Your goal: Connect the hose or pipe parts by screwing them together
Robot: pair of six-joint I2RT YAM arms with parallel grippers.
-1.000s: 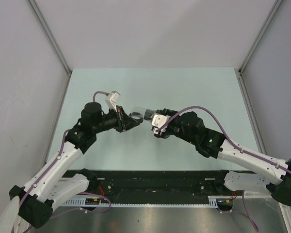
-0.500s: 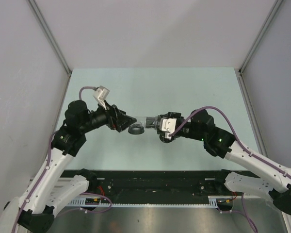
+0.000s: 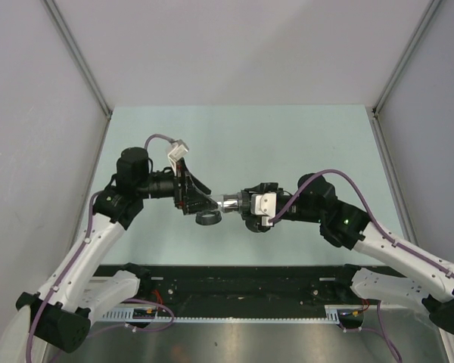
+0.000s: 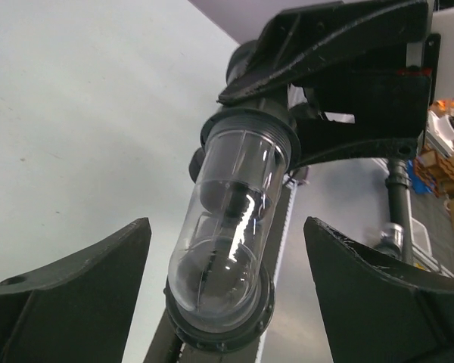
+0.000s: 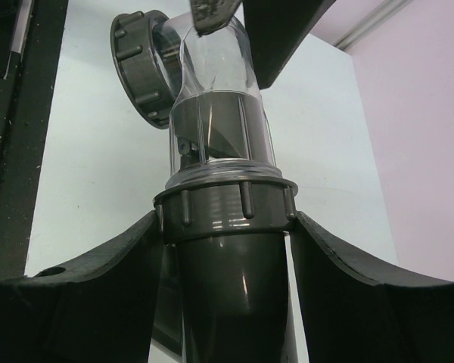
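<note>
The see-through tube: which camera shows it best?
The left wrist view: the see-through tube fills the middle, from dome end to collar. The right wrist view shows it too, its tip partly covered. From the top it is tiny.

The far half of the pale green surface [image 3: 234,132] is lying open, with passing room along both side walls. Across the middle, the left tool [image 3: 206,199] and right tool [image 3: 247,203] are blocking the way nose to nose. A clear plastic tube [image 3: 228,201] clamped in the right tool is jutting between the left tool's wide-spread fingers [image 4: 76,295] without touching them. A dark ribbed ring [image 3: 208,218] is lying close beside the tube's tip.
</note>
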